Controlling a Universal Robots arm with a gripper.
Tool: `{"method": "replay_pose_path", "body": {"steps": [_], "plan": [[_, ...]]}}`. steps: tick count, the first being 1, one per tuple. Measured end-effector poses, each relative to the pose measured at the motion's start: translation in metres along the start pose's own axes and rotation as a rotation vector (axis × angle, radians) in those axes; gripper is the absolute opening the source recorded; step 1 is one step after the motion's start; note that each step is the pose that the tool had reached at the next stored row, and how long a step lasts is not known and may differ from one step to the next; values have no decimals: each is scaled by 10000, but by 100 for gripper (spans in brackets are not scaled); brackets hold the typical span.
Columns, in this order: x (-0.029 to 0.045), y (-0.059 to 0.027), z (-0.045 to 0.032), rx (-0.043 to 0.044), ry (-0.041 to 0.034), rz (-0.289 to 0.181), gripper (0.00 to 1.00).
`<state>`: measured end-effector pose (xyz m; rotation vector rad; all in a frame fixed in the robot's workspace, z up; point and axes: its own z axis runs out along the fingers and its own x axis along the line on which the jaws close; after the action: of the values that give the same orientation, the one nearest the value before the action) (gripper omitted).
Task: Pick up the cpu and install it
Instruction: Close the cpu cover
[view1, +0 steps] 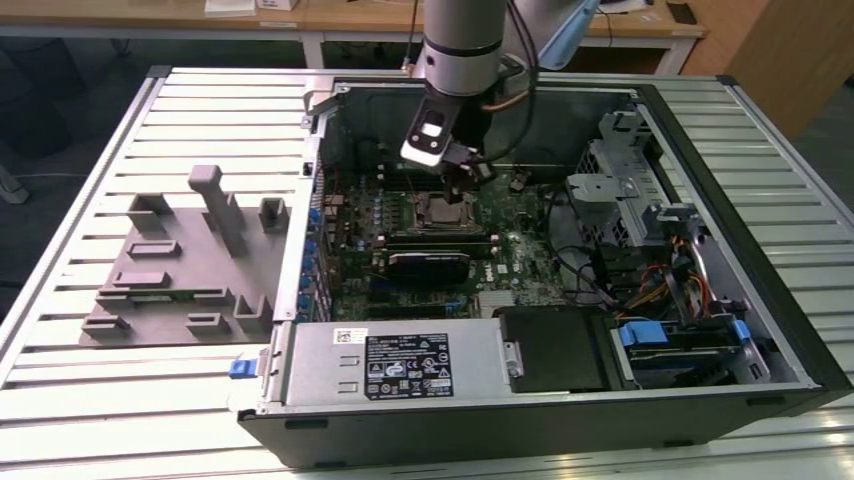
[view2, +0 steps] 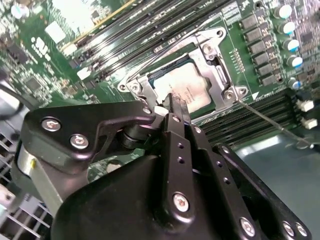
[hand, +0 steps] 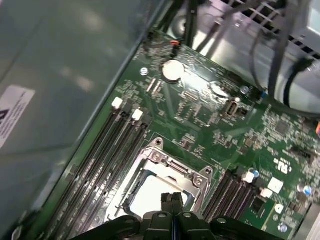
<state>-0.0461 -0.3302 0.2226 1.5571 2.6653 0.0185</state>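
While the cpu (view2: 189, 90) lies flat inside the open socket frame (view2: 216, 52), the end effector (view2: 176, 106) hangs right over it, pinched narrow and empty, likely to press it seated.

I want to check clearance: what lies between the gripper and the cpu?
Nothing. In the second wrist view the gripper hangs directly over the cpu with no part between.

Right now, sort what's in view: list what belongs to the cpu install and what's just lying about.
Belongs to the job:
- cpu, lying inside the socket
- socket frame around it
- gripper, shut, poised over the cpu

Just lying about:
- grey tray on the table beside the case
- power supply
- black card
- coin battery
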Motion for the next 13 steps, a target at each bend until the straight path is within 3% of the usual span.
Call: {"method": "replay_pose_path", "body": {"steps": [13], "plan": [[0,0,0,-79,73,-1924,11]]}}
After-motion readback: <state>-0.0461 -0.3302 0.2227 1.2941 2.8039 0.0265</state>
